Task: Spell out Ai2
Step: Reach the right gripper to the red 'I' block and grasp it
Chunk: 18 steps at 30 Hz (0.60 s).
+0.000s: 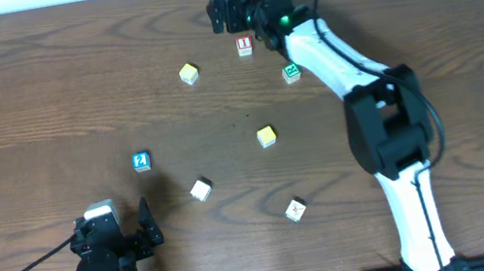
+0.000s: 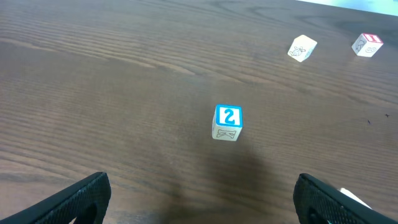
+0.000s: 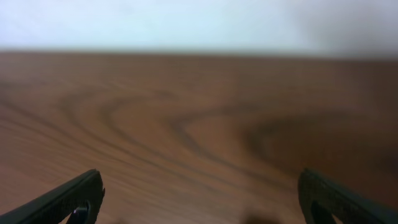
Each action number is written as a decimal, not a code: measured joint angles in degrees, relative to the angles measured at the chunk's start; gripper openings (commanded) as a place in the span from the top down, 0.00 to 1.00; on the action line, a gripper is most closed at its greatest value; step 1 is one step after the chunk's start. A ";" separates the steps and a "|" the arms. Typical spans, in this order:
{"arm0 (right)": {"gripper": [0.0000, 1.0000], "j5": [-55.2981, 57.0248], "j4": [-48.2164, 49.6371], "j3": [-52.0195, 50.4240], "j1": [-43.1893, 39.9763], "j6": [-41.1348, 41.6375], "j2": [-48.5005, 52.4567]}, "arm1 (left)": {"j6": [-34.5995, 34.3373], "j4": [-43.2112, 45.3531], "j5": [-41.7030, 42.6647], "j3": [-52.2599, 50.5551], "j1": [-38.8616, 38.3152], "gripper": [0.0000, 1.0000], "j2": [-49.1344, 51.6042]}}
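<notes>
In the overhead view a blue "2" block (image 1: 141,161) lies left of centre. A red-edged letter block (image 1: 245,45) and a green-edged block (image 1: 291,72) lie at the back beside the right arm. My left gripper (image 1: 146,226) is open and empty at the front left, short of the "2" block. In the left wrist view the "2" block (image 2: 227,122) stands ahead between the open fingers (image 2: 202,202). My right gripper (image 1: 224,14) is open and empty at the back, just behind the red block. The right wrist view shows only bare wood between the fingers (image 3: 199,199).
A yellow-topped block (image 1: 189,73) lies at the back left and another yellow block (image 1: 267,136) at the centre. Two white blocks lie nearer the front, one (image 1: 201,190) just right of my left gripper and one (image 1: 295,209) further right. The table's far edge is close behind my right gripper.
</notes>
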 measured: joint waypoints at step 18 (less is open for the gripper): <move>0.39 4.90 -13.05 1.75 0.87 -1.84 4.83 | 0.00 0.00 0.00 0.00 0.00 0.05 0.00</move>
